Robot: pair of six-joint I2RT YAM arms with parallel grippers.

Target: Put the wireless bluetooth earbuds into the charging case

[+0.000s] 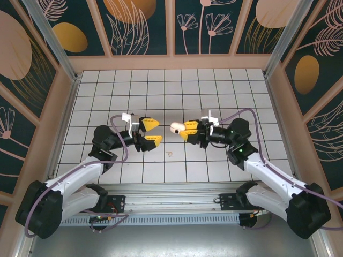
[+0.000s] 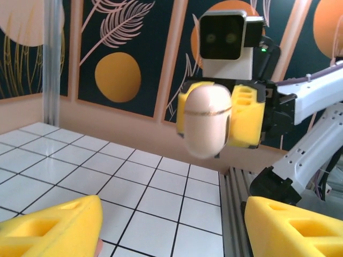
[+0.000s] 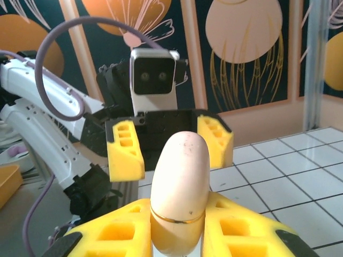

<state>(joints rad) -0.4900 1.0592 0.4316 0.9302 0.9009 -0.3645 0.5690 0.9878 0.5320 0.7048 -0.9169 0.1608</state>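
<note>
A closed, egg-shaped cream-pink charging case with a thin gold seam hangs above the tiled floor at mid-table. My right gripper is shut on its base, and its rounded end points left. In the right wrist view the case rises between my yellow pads. My left gripper faces it from the left, open and holding nothing, a short gap from the case tip. In the left wrist view the case floats beyond my spread fingers. The earbuds are out of view.
A white tiled floor with black grid lines spreads behind both grippers, boxed in by patterned walls. A tiny pale speck lies on a tile below the grippers; what it is I cannot tell. A metal rail runs along the near edge.
</note>
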